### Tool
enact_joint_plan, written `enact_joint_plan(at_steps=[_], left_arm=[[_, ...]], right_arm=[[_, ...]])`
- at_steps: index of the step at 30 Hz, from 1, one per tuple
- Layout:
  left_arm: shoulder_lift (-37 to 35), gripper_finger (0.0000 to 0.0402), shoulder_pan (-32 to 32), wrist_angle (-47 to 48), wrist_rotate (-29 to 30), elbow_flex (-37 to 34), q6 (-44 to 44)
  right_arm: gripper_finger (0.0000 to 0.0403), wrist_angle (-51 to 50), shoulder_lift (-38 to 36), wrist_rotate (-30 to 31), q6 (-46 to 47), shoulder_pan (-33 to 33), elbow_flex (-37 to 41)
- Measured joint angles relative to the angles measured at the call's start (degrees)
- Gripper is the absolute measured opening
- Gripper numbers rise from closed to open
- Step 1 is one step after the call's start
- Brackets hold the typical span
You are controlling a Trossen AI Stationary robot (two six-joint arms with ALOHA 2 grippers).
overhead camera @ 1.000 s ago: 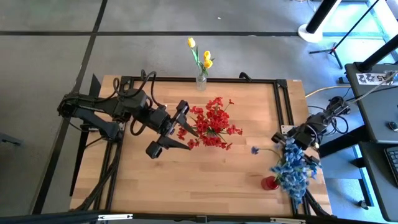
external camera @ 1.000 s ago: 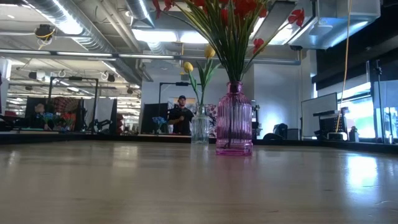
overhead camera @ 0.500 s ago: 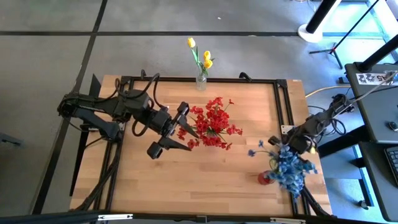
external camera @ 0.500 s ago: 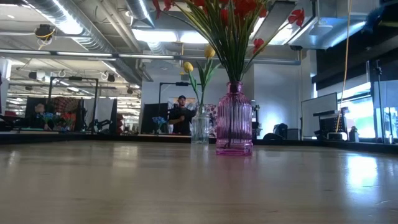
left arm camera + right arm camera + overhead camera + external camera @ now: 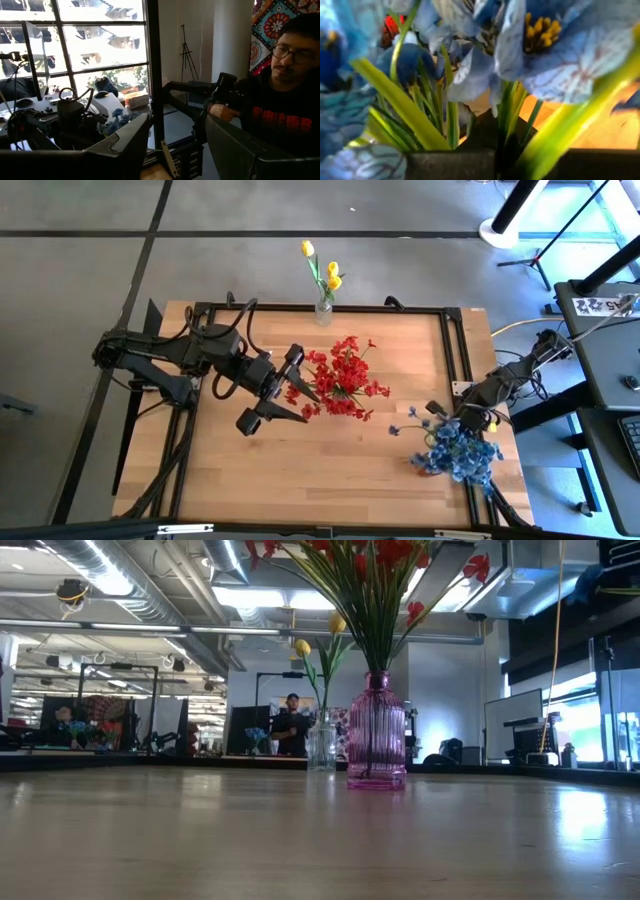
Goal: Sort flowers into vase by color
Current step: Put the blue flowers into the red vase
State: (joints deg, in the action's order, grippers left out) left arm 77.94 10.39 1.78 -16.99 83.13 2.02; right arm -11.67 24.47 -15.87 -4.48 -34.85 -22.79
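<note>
From above, the right gripper (image 5: pixel 455 423) sits near the table's (image 5: pixel 330 465) right edge with its jaws clamped on the stems of the blue flowers (image 5: pixel 458 452), whose blossoms spread toward the near right corner. A sliver of a small red vase shows beneath them now; the blooms hide the rest. The red flowers (image 5: pixel 342 377) stand mid-table in their vase, and the yellow tulips (image 5: pixel 325 270) stand in a small clear vase (image 5: pixel 323 312) at the far edge. The left gripper (image 5: pixel 285 392) hovers just beside the red blossoms, jaws apart and holding nothing.

At table height, the pink ribbed vase (image 5: pixel 376 732) holds the red stems upright, with the clear vase (image 5: pixel 322 744) and its tulips farther back. A person stands far off in the room behind.

The left wrist view looks out at windows and a seated person; its dark fingers (image 5: pixel 122 145) stand wide apart.

The right wrist view is filled with blue petals and green stems (image 5: pixel 451 117) running down between that gripper's own jaws.

Red and yellow look sorted; the blue bunch is the step in hand. The next move likely calls for tipping the stems upright, lining their ends over a vase mouth, lowering, then releasing.
</note>
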Motion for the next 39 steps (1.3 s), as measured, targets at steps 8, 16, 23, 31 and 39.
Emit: enact_joint_plan(at_steps=[8, 16, 23, 31, 39], left_arm=[[0.01, 0.0192, 0.00, 0.00, 0.00, 0.00, -0.07], [0.01, 0.0192, 0.02, 0.00, 0.00, 0.00, -0.30], [0.01, 0.0192, 0.00, 0.00, 0.00, 0.00, -0.37], [0.01, 0.0192, 0.04, -0.02, -0.09, 0.00, -0.49], [0.01, 0.0192, 0.04, -0.07, -0.21, 0.00, -1.53]], right_arm=[[0.0046, -1.72, 0.07, 0.34, 1.51, -0.02, -0.55], [0.0155, -4.17, 0.17, -1.83, 2.96, -0.07, -4.14], [0.0170, -5.83, 0.15, -1.69, 2.96, -0.07, -7.00], [0.0170, -6.17, 1.83, 2.11, 6.91, -0.04, -9.06], [0.0170, -14.18, 2.03, 5.20, 7.14, -0.04, -16.32]])
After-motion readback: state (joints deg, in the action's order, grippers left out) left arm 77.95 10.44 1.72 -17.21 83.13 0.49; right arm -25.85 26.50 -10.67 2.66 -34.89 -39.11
